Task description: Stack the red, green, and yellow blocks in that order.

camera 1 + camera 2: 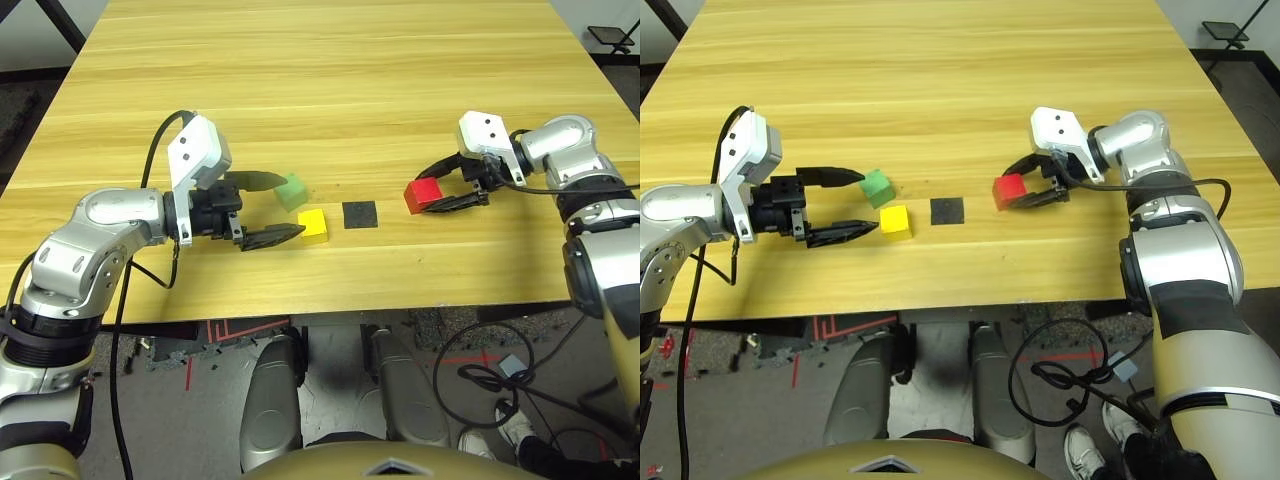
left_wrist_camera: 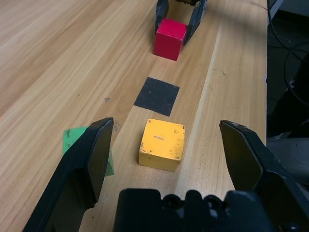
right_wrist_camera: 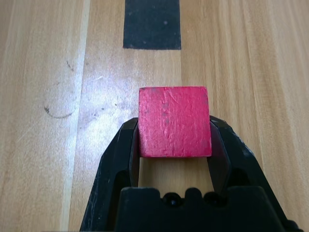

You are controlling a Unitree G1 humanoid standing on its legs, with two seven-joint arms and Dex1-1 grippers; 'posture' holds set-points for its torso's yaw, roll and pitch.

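Red block (image 3: 175,121) clamped in right end effector (image 3: 175,159).

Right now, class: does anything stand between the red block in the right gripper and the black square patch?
Nothing visible does. The right gripper is closed on the red block, and bare table runs from it to the black square patch. The yellow block and green block lie beyond the patch.

- Wooden table (image 1: 330,90).
- Black patch (image 1: 360,214) lies flat near its front edge.
- Yellow block (image 1: 313,225) and green block (image 1: 291,191) rest left of it; red block (image 1: 423,194) right.
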